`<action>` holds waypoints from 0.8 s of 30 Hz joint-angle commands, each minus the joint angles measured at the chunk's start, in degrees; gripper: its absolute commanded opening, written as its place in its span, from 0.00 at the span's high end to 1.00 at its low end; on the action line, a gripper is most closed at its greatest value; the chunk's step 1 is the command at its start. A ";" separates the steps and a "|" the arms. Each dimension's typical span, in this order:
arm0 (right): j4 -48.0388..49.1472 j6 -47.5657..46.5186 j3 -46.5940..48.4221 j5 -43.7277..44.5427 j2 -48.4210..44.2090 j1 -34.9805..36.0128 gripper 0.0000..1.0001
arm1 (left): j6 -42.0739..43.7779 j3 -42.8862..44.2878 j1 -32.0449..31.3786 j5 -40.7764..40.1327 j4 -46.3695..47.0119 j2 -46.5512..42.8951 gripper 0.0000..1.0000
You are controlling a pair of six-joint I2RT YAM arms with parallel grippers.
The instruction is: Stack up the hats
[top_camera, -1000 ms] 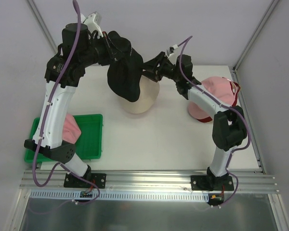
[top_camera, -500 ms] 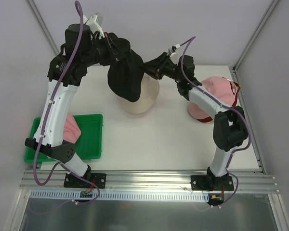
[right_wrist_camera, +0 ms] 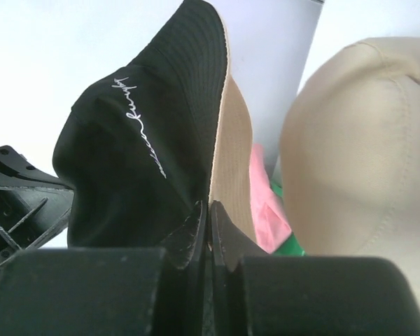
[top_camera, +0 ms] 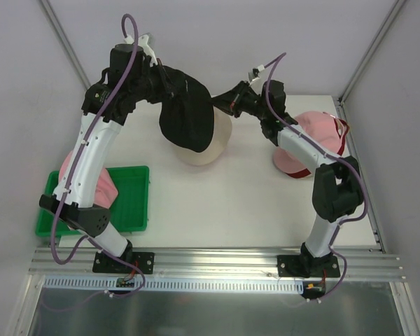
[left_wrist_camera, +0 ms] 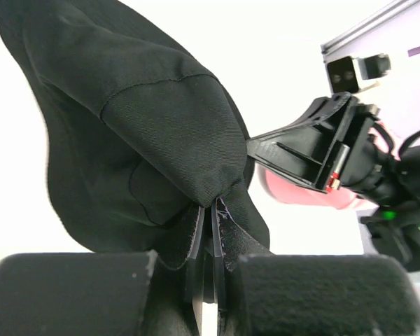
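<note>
Since a second ago, the right gripper [right_wrist_camera: 209, 210] has closed on the brim of the black hat [top_camera: 187, 120], and the left gripper [left_wrist_camera: 211, 210] has carried that hat further over the beige hat [top_camera: 218, 143]. Each gripper pinches an opposite edge, fingers tight together on the fabric, so the black hat hangs between them above the table [top_camera: 224, 203]. A pink cap [top_camera: 320, 129] sits at the right, and a pink hat [top_camera: 106, 187] lies in the green tray [top_camera: 134, 203].

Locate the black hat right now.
Top view, back centre: the black hat hangs over the beige hat, pinched by the left gripper on its left side and the right gripper on its right.
</note>
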 commanded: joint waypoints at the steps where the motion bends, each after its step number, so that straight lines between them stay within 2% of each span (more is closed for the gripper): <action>1: -3.63 -6.29 1.70 -1.06 -4.14 -0.52 0.99 | 2.43 -0.70 0.12 -3.10 2.06 -0.21 1.00; 5: -15.82 -14.90 5.04 0.88 -3.88 -0.61 1.00 | 3.22 -1.23 0.12 -4.86 2.06 1.02 1.00; 10: -23.94 -22.82 7.68 3.95 -3.09 -1.48 1.00 | 3.31 -1.32 0.12 -4.68 2.15 3.91 1.00; 24: -29.58 -28.72 8.21 5.71 0.34 -4.12 0.99 | 3.22 -1.14 -0.85 -4.42 3.29 10.42 0.98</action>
